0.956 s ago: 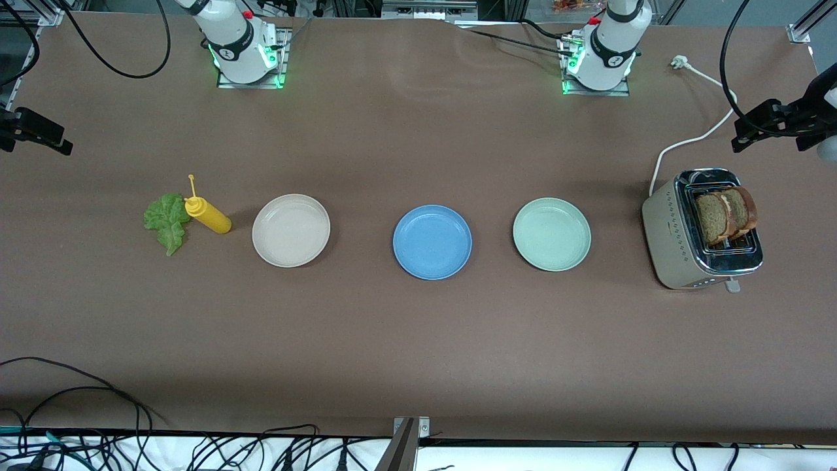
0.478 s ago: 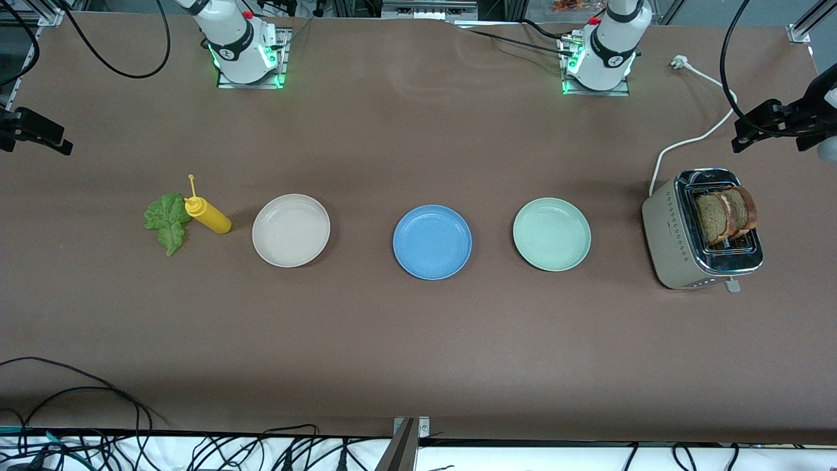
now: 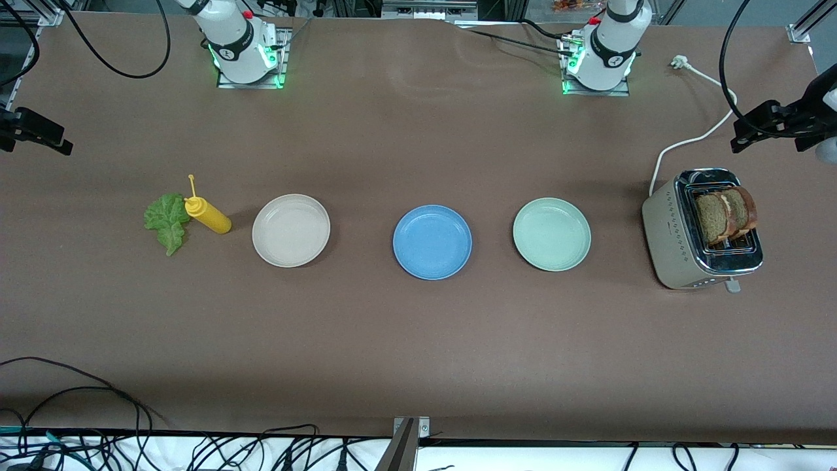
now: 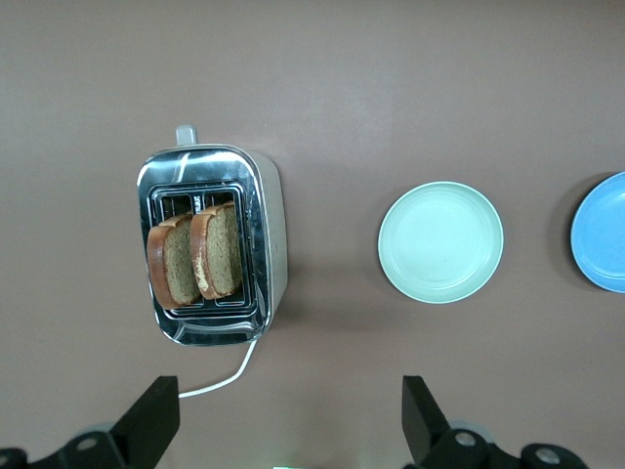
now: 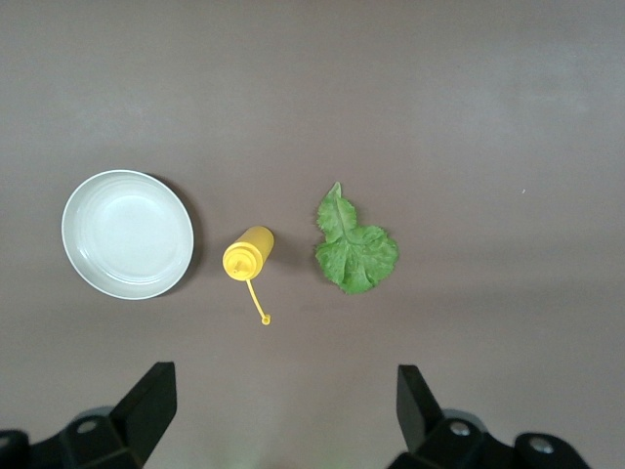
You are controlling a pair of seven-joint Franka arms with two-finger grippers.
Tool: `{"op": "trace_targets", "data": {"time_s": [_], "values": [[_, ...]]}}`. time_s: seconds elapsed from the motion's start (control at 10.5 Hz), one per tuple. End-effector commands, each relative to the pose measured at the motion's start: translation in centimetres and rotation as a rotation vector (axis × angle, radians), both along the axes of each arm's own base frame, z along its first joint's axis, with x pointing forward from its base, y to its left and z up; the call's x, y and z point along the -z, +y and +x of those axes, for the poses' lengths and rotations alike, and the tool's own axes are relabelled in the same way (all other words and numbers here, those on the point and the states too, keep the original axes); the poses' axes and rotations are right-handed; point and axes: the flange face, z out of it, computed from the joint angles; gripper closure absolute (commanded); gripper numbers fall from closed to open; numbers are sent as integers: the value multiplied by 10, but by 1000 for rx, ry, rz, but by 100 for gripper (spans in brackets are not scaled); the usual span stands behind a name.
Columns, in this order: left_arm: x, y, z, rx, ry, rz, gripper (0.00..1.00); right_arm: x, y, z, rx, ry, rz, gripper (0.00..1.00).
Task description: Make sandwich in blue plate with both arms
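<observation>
With both pincers spread wide high above the tabletop, the stiff, crumbly toast slices (image 4: 195, 262) stand in the toaster (image 3: 703, 229) at three o'clock of the empty blue plate (image 3: 432, 242), best pinched by their raised crusts.

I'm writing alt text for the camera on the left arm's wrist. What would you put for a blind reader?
A silver toaster holding two slices of brown toast stands on a brown table. Beside it lie an empty pale green plate and the edge of a blue plate. The left gripper hangs open above.
</observation>
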Motion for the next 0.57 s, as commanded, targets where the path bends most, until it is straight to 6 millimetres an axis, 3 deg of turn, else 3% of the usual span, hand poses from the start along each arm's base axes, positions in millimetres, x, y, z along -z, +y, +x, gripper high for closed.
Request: {"op": "trace_targets", "data": {"time_s": [0.0,0.29,0.48], "values": [[11,17,0,-33,-36,-38,0,-8,0,-1,-1,1,-5,0],[14,32,3,-56,-54,-23,0,-6,2,0,-2,4,-4,0],[36,33,3,-58,-12,-8,0,-6,4,0,-4,4,-4,0]]}}
